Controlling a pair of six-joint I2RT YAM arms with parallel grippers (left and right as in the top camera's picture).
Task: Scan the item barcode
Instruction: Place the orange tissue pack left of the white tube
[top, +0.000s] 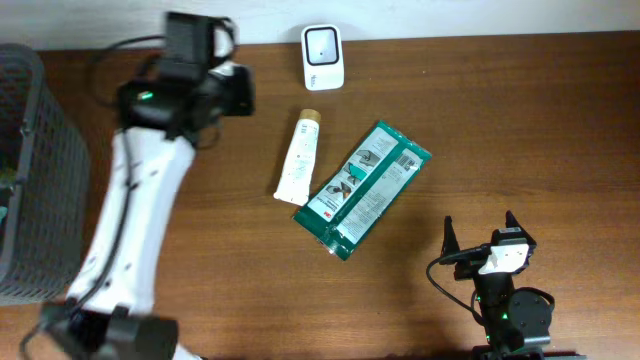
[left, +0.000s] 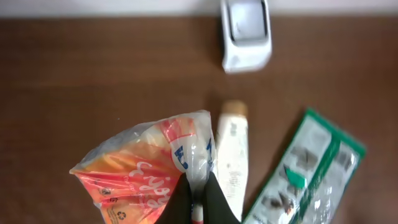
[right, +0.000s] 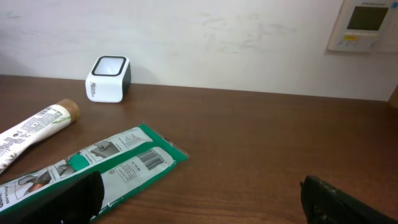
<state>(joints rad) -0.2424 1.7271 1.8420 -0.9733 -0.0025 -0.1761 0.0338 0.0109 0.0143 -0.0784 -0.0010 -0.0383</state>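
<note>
My left claw (left: 198, 198) is pinched shut on 1 corner of the crinkled orange snack bag (left: 146, 165), which fans up and to the left from my fingers, clear of the table (left: 93, 74). I cannot tell where its barcode sits. Just beyond lie a white tube (left: 231, 158) and, further right, a green packet (left: 305, 174), both flat and slanted. Farthest off, ahead and to the right near the wall, stands the white barcode scanner (left: 246, 34), window facing up. My left arm is much the nearer to it; my right claw (top: 481, 232) waits wide and empty at the near edge.
</note>
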